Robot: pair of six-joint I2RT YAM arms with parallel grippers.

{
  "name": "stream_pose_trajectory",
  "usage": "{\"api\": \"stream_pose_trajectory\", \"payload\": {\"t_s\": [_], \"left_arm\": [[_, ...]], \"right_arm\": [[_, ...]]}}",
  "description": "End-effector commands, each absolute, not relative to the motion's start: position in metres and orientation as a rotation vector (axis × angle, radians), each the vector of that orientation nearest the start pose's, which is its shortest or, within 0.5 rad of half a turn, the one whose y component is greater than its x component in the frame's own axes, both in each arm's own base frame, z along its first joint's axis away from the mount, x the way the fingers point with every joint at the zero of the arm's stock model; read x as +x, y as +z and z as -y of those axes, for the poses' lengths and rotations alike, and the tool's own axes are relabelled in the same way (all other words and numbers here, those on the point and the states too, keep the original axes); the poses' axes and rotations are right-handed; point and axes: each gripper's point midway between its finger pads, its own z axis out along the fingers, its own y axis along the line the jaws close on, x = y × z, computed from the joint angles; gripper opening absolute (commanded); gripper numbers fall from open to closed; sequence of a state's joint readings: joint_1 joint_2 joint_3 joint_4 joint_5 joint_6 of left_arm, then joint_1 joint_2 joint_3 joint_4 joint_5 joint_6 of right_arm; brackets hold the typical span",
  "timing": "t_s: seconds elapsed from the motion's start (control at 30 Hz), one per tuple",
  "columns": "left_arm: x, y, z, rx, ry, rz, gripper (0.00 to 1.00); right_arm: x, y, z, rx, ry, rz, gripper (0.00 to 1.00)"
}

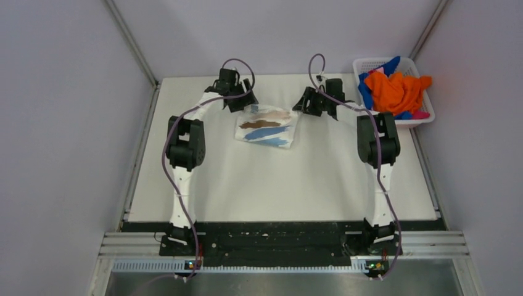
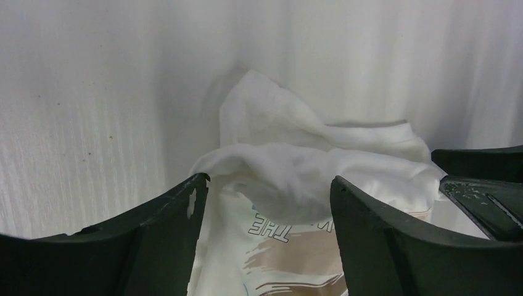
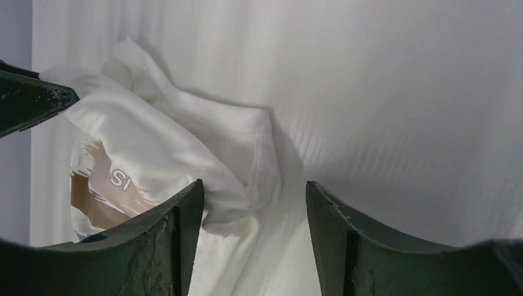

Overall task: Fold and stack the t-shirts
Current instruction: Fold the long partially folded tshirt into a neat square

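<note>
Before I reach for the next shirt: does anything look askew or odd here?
Yes. The folded white cloth t-shirt with blue and brown print has a bunched, raised far edge instead of a flat fold, between the open left gripper and open right gripper.

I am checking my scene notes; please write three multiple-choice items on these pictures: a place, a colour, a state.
1. Where is the white plastic lattice basket?
A) at the far right corner of the table
B) at its near left corner
C) between the arms

2. What colour is the topmost crumpled cloth shirt in it?
A) green
B) orange
C) black

3. How are the left hand and the right hand by the folded white printed t-shirt?
A) shut on it
B) open
C) out of view

1 A: it sits at that corner. 2 B: orange cloth lies on top. 3 B: both wrist views show fingers apart.
</note>
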State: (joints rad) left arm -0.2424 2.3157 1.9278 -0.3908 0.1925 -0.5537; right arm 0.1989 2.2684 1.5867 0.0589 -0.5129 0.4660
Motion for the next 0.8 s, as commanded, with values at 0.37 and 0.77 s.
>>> {"api": "stream_pose_trajectory", "payload": {"t_s": [0.37,0.77], "left_arm": [[0.516,0.183,0.228,-0.09,-0.766,-2.21,0.91],[0.573,0.136,0.243,-0.152,-0.739,-2.234,0.93]], "right_arm": [[0.473,0.168,-0.244,-0.158,1.09,-2.034,0.98],[0.51,0.145,-0.291,-0.175,1.223,-2.032,0.99]]}}
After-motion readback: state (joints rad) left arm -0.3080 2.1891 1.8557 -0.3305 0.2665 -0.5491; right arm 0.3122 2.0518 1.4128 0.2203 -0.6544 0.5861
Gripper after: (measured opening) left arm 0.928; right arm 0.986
